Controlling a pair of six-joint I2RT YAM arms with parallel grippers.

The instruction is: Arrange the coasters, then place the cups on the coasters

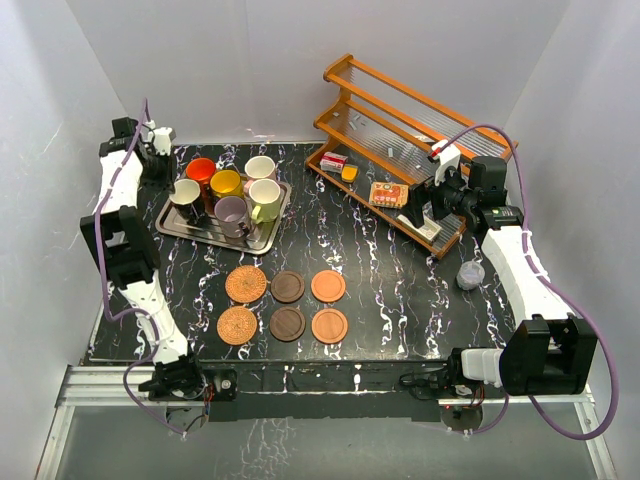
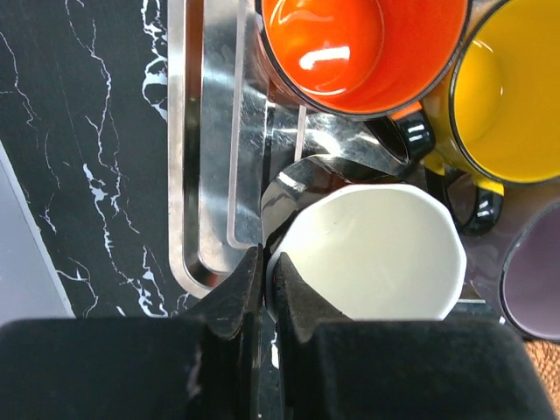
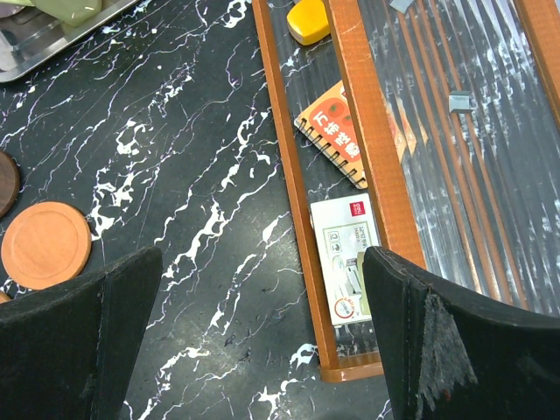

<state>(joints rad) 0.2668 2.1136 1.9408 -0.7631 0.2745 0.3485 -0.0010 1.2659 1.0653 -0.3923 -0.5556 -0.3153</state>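
Note:
Six coasters lie in two rows of three at the table's middle: woven tan (image 1: 245, 285), dark brown (image 1: 288, 287) and orange-brown (image 1: 328, 286) in the back row, the same order in front. The cups stand on a steel tray (image 1: 200, 235): orange (image 1: 201, 170), yellow (image 1: 225, 183), cream-pink (image 1: 260, 167), yellow-green (image 1: 265, 195), lilac (image 1: 232, 212) and black (image 1: 185, 195). My left gripper (image 2: 265, 262) is shut on the left rim of the black mug (image 2: 367, 254), one finger inside and one outside. My right gripper (image 3: 261, 262) hangs open and empty beside the rack.
A wooden rack (image 1: 400, 140) stands at the back right, holding a notebook (image 3: 337, 131), a white box (image 3: 346, 262) and a small yellow item (image 1: 349, 172). A small translucent cup (image 1: 470, 273) sits on the table near the right arm.

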